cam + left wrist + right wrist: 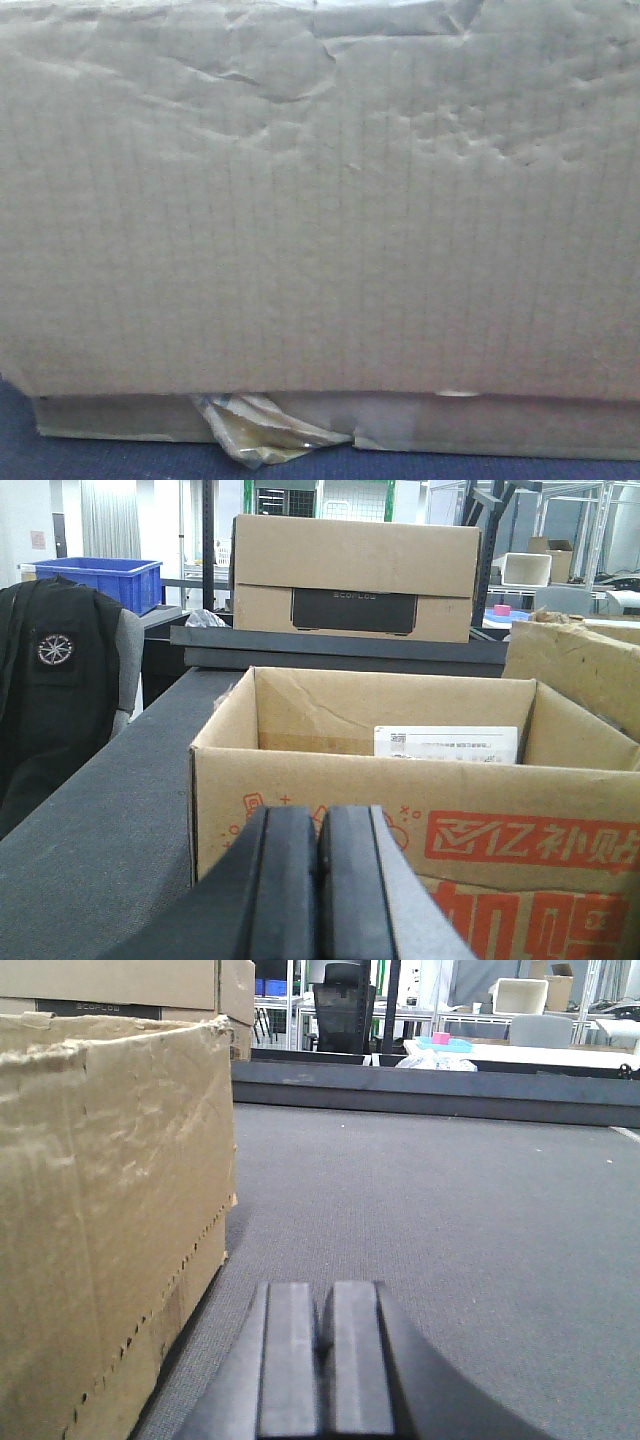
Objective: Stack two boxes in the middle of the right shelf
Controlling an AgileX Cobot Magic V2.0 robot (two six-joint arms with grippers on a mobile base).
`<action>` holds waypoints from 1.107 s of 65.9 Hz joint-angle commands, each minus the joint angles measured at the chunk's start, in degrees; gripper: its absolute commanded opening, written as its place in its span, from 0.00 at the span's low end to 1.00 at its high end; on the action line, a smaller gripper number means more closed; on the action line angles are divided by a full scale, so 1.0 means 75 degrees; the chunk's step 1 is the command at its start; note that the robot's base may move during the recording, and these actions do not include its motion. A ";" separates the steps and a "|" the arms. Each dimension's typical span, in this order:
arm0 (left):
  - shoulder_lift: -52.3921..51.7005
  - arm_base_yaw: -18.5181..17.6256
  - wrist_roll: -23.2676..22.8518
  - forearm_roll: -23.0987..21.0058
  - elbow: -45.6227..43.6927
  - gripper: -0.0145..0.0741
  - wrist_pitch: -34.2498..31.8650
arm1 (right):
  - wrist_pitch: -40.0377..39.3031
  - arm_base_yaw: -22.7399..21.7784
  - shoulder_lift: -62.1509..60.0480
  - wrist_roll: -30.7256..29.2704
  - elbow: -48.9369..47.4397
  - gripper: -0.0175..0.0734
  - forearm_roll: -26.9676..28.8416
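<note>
A wrinkly plain tan box [320,220] fills the front view, with a wad of yellowish clear tape [265,435] at its bottom edge. In the right wrist view a worn tan box [110,1190] stands on the tabletop just left of my right gripper [322,1295], which is shut and empty. My left gripper [320,820] is shut too, with nothing in it, right in front of an open-topped box with red print [420,780]. A torn tan box [580,670] shows at that view's right edge. The shelf is out of view.
The dark grey tabletop [450,1190] stretches ahead and right of my right gripper. A closed brown box with a black label [350,575] sits on a far ledge. A blue bin [95,580] and a chair with a black jacket [50,680] stand at the left.
</note>
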 commanded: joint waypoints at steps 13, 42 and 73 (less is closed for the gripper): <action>-0.0040 0.0039 0.0005 -0.0039 -0.0010 0.04 -0.0133 | -0.0156 -0.0032 -0.0027 -0.0024 0.0000 0.01 0.0035; -0.0040 0.0037 0.0005 -0.0039 -0.0010 0.04 -0.0154 | -0.0156 -0.0032 -0.0027 -0.0024 0.0000 0.01 0.0035; 0.0085 0.0037 0.0005 -0.0039 -0.2122 0.04 0.2662 | -0.0156 -0.0032 -0.0027 -0.0024 0.0000 0.01 0.0035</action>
